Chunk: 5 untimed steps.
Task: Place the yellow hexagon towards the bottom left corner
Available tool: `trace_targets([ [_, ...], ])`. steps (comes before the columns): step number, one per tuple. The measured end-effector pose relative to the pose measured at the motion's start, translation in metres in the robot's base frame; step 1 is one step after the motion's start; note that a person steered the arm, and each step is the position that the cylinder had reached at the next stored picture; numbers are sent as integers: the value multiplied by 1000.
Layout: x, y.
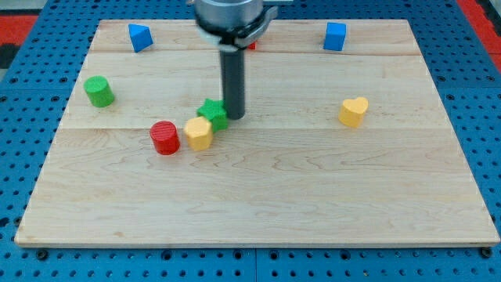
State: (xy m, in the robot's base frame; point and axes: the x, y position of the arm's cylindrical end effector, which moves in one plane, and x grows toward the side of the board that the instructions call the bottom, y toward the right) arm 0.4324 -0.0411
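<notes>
One yellow hexagon [199, 134], no long axis, sits beside green star [212, 113]; a hand shows.

My tip [235, 117] touches the green star [213, 113], which crowds the yellow hexagon [199, 134] at its two o'clock. The red cylinder [164, 138] stands just beside the hexagon at nine o'clock, blocking that side. From six to eight o'clock the table [258, 211] lies open. The green cylinder [99, 92] sits well apart at ten o'clock.
</notes>
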Motion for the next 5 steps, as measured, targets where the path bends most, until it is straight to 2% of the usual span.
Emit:
trace_targets([
  [1, 41, -44],
  [3, 75, -114],
  [4, 98, -83],
  [5, 108, -77],
])
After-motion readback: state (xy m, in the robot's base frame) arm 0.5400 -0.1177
